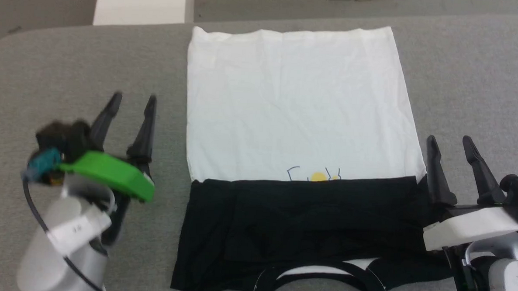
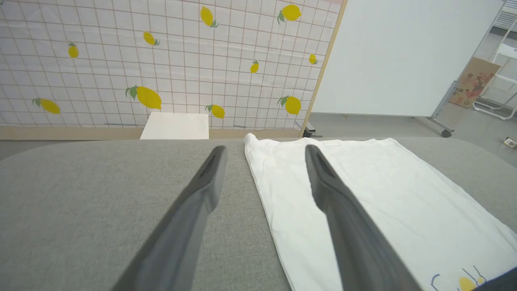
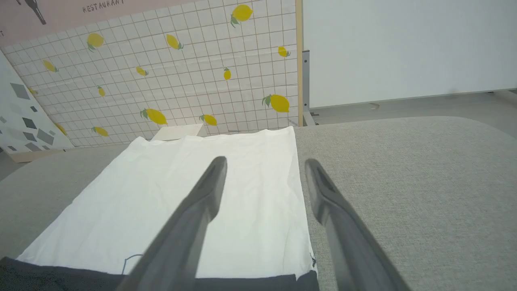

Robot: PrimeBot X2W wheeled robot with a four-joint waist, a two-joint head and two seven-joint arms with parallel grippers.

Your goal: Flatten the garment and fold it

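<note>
Now: you have the garment [image 1: 296, 103] lying flat on the grey tabletop [image 1: 70, 67], centred between the two arms.

- Its white body is spread smooth towards the far edge, hem farthest from the robot.
- The black sleeves [image 1: 308, 217] are folded inward across the near part and form one dark band from side to side.
- The chest graphic [image 1: 319, 176], yellow and blue, peeks out just above that band and is partly covered by it.
- The black-trimmed collar [image 1: 323, 271] sits at the near edge, opening towards the robot.

Left gripper [image 1: 134, 97]: you see it to the left of the garment, near its edge but apart from it, over bare tabletop. Its jaws are spread and hold nothing.

Right gripper [image 1: 448, 138]: it sits just beside the garment's right edge, level with the end of the black band. Its jaws are spread wide and empty. The inner finger does not touch the cloth.

Beyond the tabletop, the wrist views show a gridded wall panel [image 2: 161, 60] printed with lemons, and a low white block [image 2: 175, 126] at its foot.
</note>
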